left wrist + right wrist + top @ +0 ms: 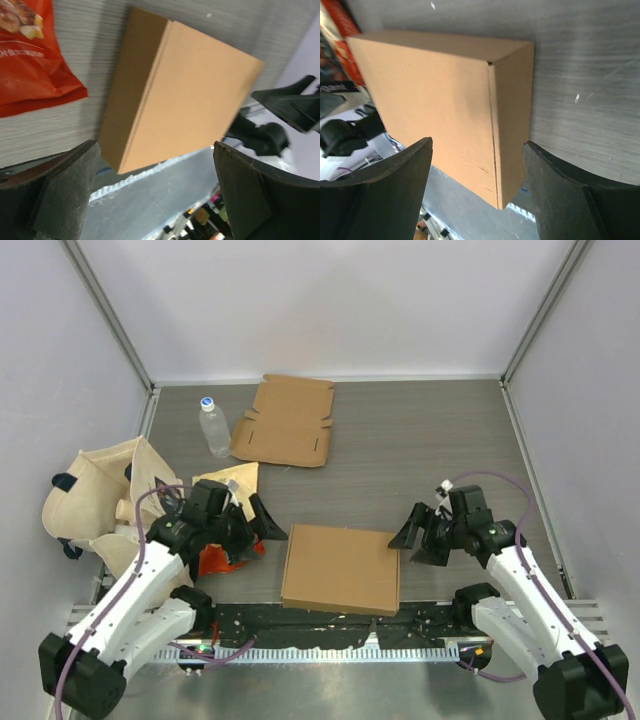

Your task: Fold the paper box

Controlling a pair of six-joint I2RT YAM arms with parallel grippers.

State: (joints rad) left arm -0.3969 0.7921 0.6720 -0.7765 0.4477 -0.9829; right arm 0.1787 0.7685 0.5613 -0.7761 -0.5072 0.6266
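Note:
A closed, folded brown paper box (342, 568) lies flat at the near middle of the table, between the two arms. It also shows in the left wrist view (185, 85) and the right wrist view (440, 95). My left gripper (266, 524) is open and empty just left of the box, apart from it. My right gripper (413, 537) is open and empty just right of the box, not touching it. A second, flat unfolded cardboard sheet (287, 420) lies at the far middle of the table.
A clear water bottle (213, 426) with a blue cap stands left of the flat sheet. A beige cloth bag (105, 495) lies at the left edge. A red snack packet (222, 558) lies under my left arm and shows in the left wrist view (30, 60).

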